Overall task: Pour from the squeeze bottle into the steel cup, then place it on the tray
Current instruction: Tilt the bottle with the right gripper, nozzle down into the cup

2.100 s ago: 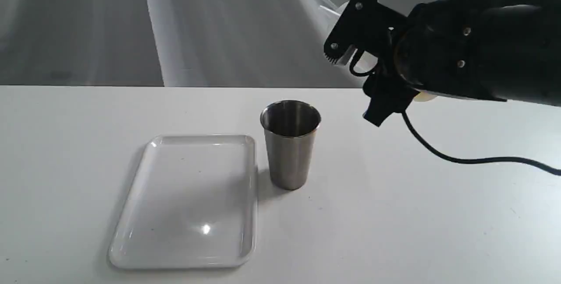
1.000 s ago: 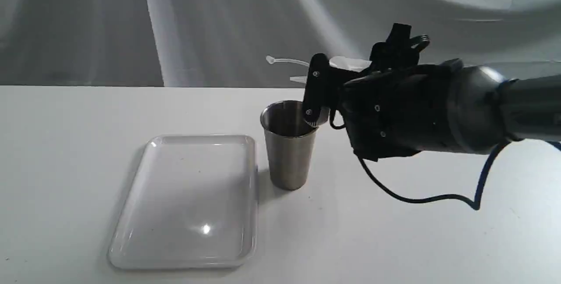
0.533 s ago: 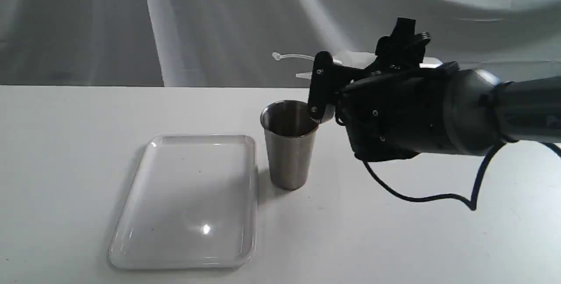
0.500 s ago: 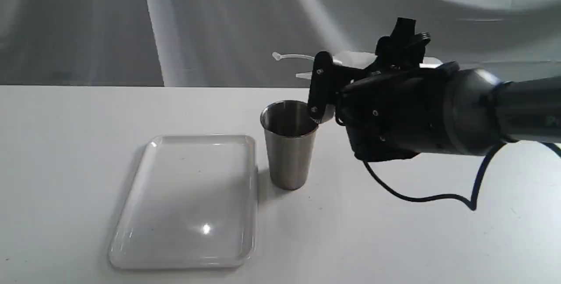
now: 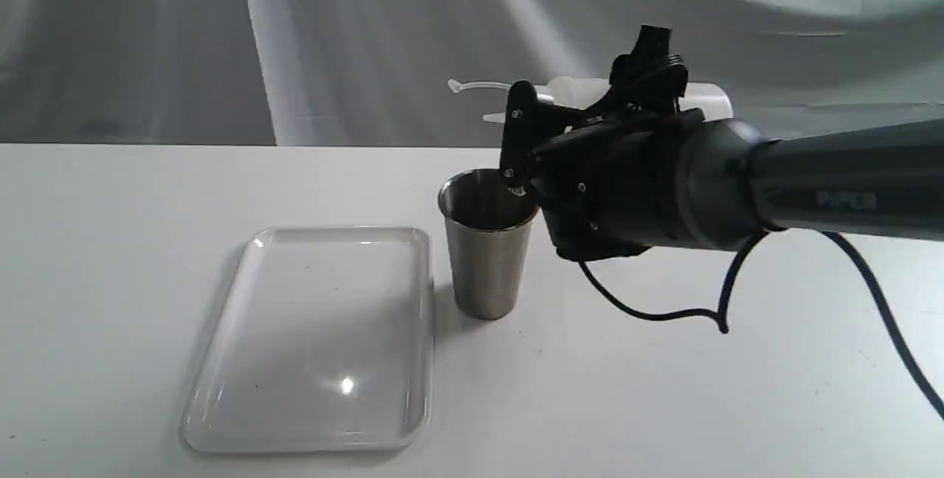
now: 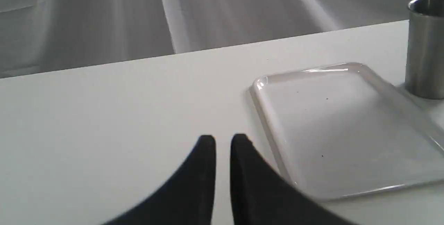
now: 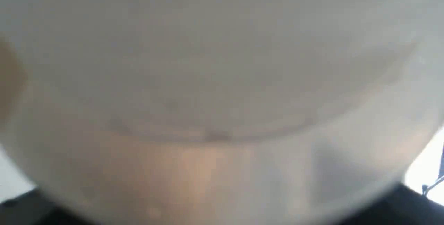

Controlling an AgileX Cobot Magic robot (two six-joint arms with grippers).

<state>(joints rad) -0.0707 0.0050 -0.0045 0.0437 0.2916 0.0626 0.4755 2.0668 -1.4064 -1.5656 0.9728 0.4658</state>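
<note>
Right fingers [image 5: 514, 135] around squeeze bottle [image 5: 574, 91] over steel cup [image 5: 487, 264]; left fingers [image 6: 207, 169] narrow, near tray [image 6: 329, 121].

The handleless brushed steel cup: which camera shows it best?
The exterior view: the tapered steel cup stands nearly whole beside the flat white tray. The left wrist view crops it at the edge. The right wrist view shows only the blurred whitish squeeze bottle.
</note>
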